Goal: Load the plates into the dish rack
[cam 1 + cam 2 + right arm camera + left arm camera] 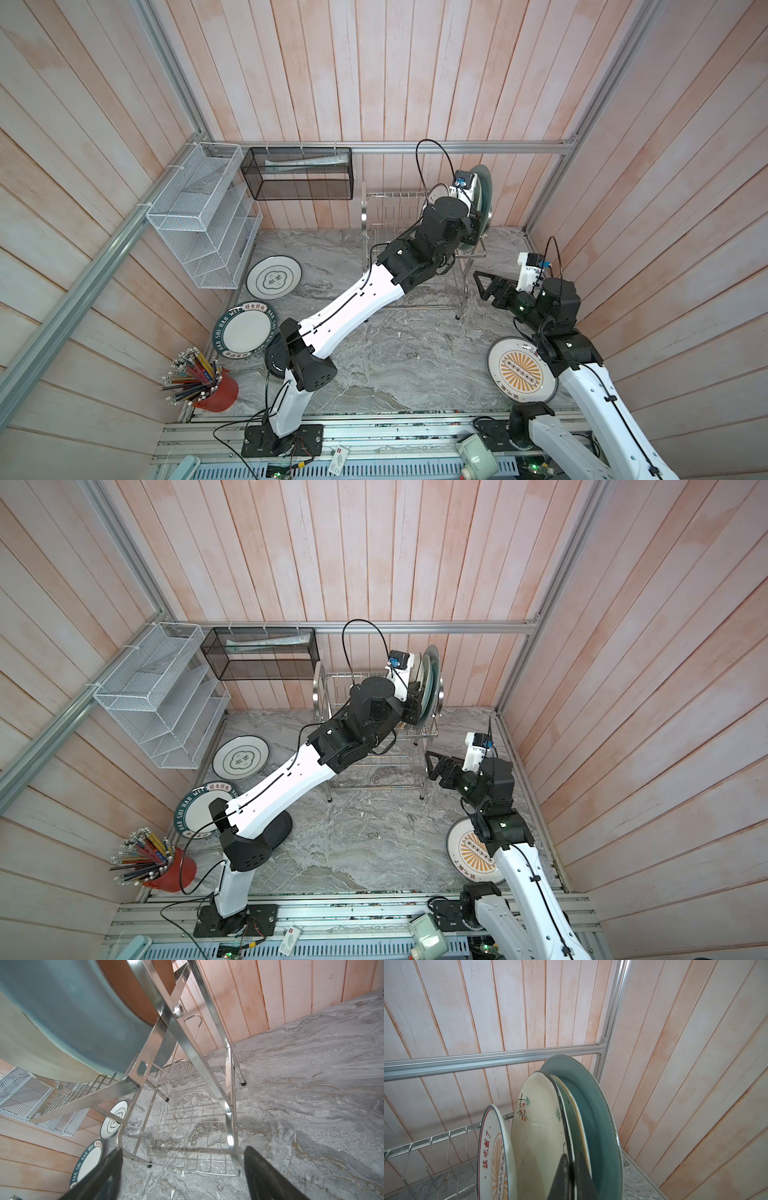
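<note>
One cream plate (537,1147), stiff, slick and likely breakable, stood on edge in the rack (436,1139), left gripper (571,1160) pinching its rim, the best hold; right gripper (184,1148) spread, empty.

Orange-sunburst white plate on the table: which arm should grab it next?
Right, probably. The right gripper is open and empty, and the orange-sunburst white plate lies on that arm's side. The left gripper is shut on the cream floral plate in the steel wire dish rack.
</note>
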Tool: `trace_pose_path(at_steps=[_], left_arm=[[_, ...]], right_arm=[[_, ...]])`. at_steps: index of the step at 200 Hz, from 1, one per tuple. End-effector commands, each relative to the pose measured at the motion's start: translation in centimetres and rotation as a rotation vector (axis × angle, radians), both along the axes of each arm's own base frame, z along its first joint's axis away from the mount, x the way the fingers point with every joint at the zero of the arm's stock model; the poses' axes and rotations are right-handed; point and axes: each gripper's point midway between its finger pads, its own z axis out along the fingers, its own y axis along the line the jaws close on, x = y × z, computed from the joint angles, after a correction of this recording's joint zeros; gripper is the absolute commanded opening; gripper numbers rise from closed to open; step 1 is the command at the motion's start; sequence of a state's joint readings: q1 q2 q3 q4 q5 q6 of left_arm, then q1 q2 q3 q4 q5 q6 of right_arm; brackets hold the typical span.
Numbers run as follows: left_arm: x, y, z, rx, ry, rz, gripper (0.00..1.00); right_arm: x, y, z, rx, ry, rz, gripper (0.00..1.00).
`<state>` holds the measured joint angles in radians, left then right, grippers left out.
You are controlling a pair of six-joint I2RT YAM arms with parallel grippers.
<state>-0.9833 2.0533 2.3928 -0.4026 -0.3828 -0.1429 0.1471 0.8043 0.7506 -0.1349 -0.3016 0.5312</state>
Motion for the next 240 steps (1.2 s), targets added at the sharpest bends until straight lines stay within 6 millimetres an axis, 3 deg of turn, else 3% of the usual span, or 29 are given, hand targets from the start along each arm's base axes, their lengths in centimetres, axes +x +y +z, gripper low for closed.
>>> trace_pose_path(at_steps=[1,123,190,240], left_arm=[[-2.7,1.4,8.0,-0.221,-0.140,-0.016,0.00],[-2.8,2.5,7.6,-0.254,-0.168,0.138,0.00],[-0.9,4.1,5.4,-0.293,-0.059,0.165,0.00],[-0.8,4.3,5.2,-0.262,-0.078,0.190,0.00]], right_arm=[[0.0,0.4,0.3,0.014,-0.009,0.020,0.91],[0.0,0.7,-0.2,0.020,0.007,0.033,0.91],[0.1,0.7,-0.3,0.023,0.010,0.031,0.91],[0.2,0.8,-0.7,0.028,0.016,0.033,0.91]])
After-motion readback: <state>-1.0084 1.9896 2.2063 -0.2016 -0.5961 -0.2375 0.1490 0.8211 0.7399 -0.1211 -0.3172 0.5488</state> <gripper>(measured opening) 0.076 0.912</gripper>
